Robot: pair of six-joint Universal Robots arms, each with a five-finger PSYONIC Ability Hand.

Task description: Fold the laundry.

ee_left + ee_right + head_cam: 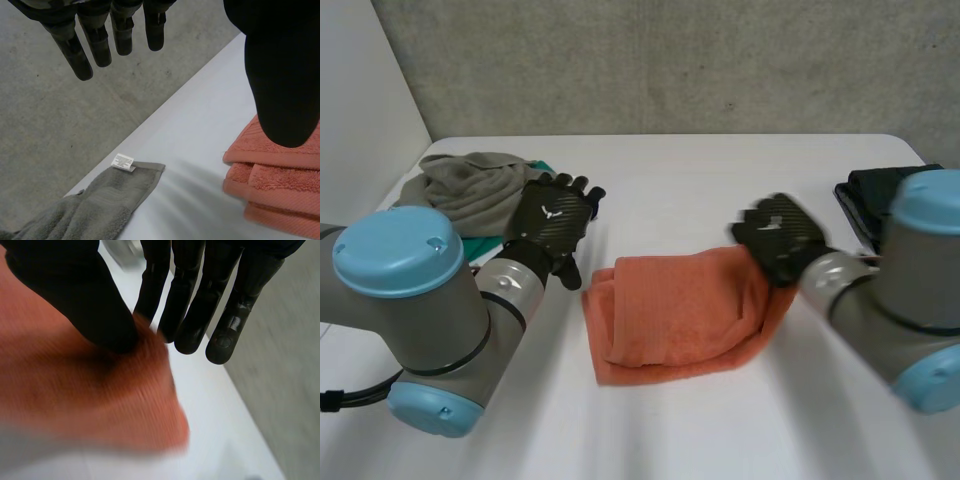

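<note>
The orange towel [670,320] lies in the middle of the frame on the desk [720,170]. It is already folded over itself: in the left wrist view I count several layers stacked at its near edge. It is not yet neat, I think, because the right side bulges and the lower layer sticks out under the upper one.

My right hand [780,238] is at the towel's upper right corner. In its wrist view the thumb presses a bit of orange cloth against the straight fingers, so it has this corner in a pinch. My left hand [552,222] hangs over the desk left of the towel, with its fingers straight and nothing in them.

In the upper left, a grey towel [465,185] lies crumpled, with a green cloth [480,247] partly under it. Neither is folded. At the right edge there is a black item [868,195], and I cannot tell what it is.

In my judgement one piece is nearly done and at least two remain.
</note>
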